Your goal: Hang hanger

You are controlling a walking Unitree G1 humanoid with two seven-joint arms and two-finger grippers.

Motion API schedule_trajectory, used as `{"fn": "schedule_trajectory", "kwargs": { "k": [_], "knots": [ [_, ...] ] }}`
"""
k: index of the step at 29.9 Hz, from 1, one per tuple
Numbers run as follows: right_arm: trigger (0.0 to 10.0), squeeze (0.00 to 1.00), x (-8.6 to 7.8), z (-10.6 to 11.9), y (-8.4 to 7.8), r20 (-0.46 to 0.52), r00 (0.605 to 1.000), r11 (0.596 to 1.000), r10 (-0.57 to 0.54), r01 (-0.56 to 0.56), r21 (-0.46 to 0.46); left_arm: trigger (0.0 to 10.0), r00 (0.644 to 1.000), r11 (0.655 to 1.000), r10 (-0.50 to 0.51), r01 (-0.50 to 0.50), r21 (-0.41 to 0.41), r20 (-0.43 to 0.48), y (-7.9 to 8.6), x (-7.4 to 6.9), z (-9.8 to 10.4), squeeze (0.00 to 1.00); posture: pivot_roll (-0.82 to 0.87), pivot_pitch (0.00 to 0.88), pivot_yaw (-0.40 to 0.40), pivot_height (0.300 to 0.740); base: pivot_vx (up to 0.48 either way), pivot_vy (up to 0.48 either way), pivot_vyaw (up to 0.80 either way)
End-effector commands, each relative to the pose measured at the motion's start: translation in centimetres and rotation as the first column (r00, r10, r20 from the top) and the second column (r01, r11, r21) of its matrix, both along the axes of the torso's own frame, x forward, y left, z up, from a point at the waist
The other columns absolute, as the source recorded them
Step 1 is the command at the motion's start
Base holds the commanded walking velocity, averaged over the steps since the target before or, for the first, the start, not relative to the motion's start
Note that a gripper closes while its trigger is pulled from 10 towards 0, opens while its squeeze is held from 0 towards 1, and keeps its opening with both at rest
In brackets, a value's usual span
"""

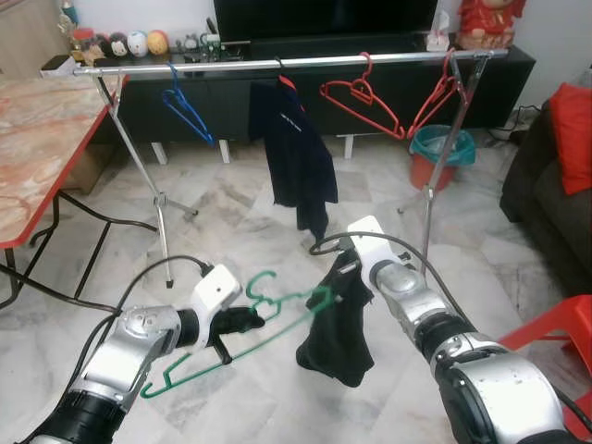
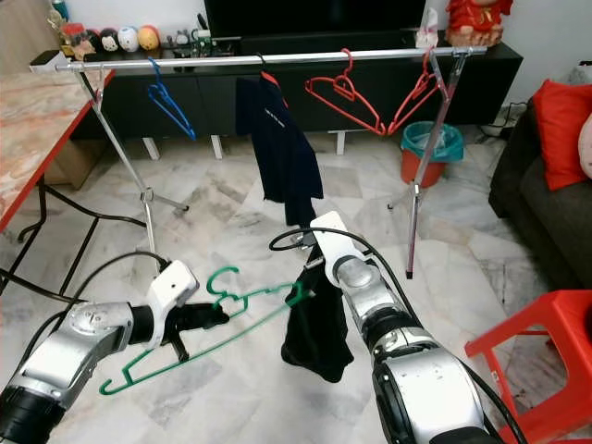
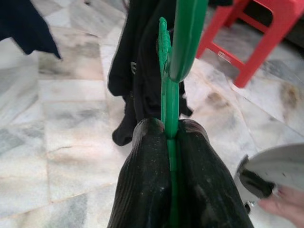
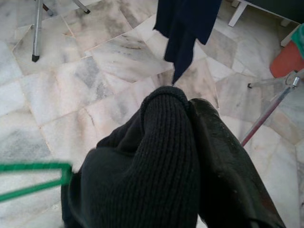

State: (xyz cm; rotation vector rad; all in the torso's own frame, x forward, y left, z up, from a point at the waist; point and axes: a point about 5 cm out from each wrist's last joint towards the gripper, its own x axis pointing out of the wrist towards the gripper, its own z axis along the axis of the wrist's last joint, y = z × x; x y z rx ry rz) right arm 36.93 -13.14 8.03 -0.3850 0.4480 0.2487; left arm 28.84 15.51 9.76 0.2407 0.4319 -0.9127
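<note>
Two grippers at work: left gripper (image 1: 242,320), jaws pinched on the green hanger (image 1: 250,335) near its hook, long axis slanting down toward the robot's left; right gripper (image 1: 344,274), jaws pinching black garment (image 1: 337,333) touching the hanger's right end.

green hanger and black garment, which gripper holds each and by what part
The left gripper pinches the green hanger just below its hook. The right gripper clamps the black garment at its top edge.

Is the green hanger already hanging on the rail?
No, the left gripper holds the green hanger low above the floor, far from the rail.
</note>
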Motion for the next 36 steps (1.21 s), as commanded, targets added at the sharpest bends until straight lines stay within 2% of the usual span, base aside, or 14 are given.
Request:
{"fn": "schedule_trajectory", "kwargs": {
  "k": [1,6,13,16,19,24,26,29,32,36],
  "knots": [
    [10.0,0.00,0.4,0.7,0.7,0.016,1.000,1.000,0.026,-0.026,0.017,10.0,0.999,1.000,0.024,-0.024,0.000,0.032,0.4,0.4,0.5,0.00,-0.02,0.000,0.038,0.740,0.000,0.000,0.00],
    [10.0,0.00,0.3,0.7,0.9,0.012,0.998,0.998,0.055,-0.055,0.011,10.0,1.000,1.000,-0.003,0.003,-0.027,0.015,0.0,0.0,0.4,0.00,-0.03,0.000,0.039,0.740,0.000,0.000,0.00],
    [10.0,0.00,0.3,0.6,0.4,0.007,0.999,1.000,0.031,-0.031,0.002,10.0,0.994,0.991,-0.105,0.102,-0.089,-0.034,-0.5,-1.1,0.5,0.00,-0.03,0.000,0.037,0.740,0.000,0.000,0.00],
    [10.0,0.00,0.4,0.7,0.5,0.008,1.000,1.000,0.028,-0.028,0.004,10.0,0.995,0.992,-0.095,0.093,-0.080,-0.017,-0.7,-0.9,0.6,0.00,-0.03,0.000,0.036,0.740,0.000,0.000,0.00],
    [10.0,0.00,0.5,1.0,1.0,0.012,0.999,0.999,0.033,-0.033,0.021,10.0,0.999,0.997,-0.033,0.033,-0.066,0.010,-0.7,-0.2,0.6,0.00,-0.03,0.000,0.036,0.740,0.000,0.000,0.00],
    [10.0,0.00,0.5,1.1,1.2,0.016,0.999,0.999,0.039,-0.039,0.022,10.0,0.999,0.997,-0.038,0.038,-0.069,0.006,-0.8,-0.3,0.6,0.00,-0.03,0.000,0.036,0.740,0.000,0.000,0.00],
    [10.0,0.00,0.6,1.1,1.3,0.011,0.999,0.999,0.038,-0.038,0.032,10.0,0.999,0.995,-0.042,0.043,-0.092,0.009,-1.3,-0.3,0.7,0.00,-0.02,0.000,0.035,0.740,0.000,0.000,0.00],
    [10.0,0.00,0.5,1.0,1.5,0.001,0.999,0.998,0.046,-0.046,0.035,10.0,0.998,0.993,-0.067,0.067,-0.101,0.004,-1.8,-0.5,0.8,0.00,-0.02,0.000,0.036,0.740,0.000,0.000,0.00],
    [10.0,0.00,0.3,0.7,1.4,-0.011,0.999,0.998,0.038,-0.038,0.044,10.0,0.986,0.981,-0.165,0.160,-0.110,-0.031,-2.0,-1.6,0.9,0.00,-0.02,0.000,0.037,0.740,0.000,0.000,0.00],
    [10.0,0.00,0.3,0.5,1.2,-0.016,1.000,0.999,0.026,-0.026,0.042,10.0,0.978,0.975,-0.204,0.199,-0.096,-0.044,-1.8,-2.1,1.0,0.00,-0.02,0.000,0.037,0.740,0.000,0.000,0.00]
  ]
}}
